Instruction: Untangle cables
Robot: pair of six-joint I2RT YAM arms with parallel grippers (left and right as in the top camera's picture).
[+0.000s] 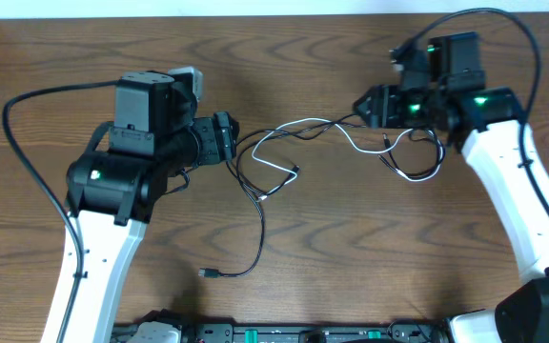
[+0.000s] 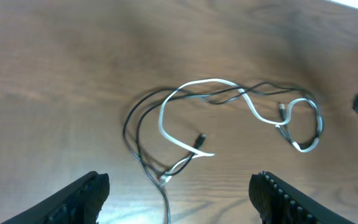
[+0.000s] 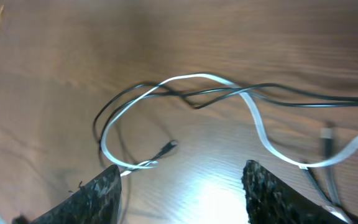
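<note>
A thin white cable (image 1: 346,135) and a thin black cable (image 1: 258,224) lie twisted together on the wooden table between my arms. The black cable trails toward the front to a plug end (image 1: 207,273). My left gripper (image 1: 229,138) is open and empty at the tangle's left end. My right gripper (image 1: 368,105) is open and empty above the tangle's right part. In the left wrist view both cables (image 2: 166,112) lie beyond the open fingers (image 2: 179,196). In the right wrist view the white cable (image 3: 257,124) and the black cable (image 3: 303,96) cross above the open fingers (image 3: 182,190).
The wooden table (image 1: 351,248) spreads around the tangle. Thick black wires (image 1: 27,162) run along each arm. A dark rail with fittings (image 1: 294,333) lines the front edge. A pale wall edge (image 1: 255,8) runs along the back.
</note>
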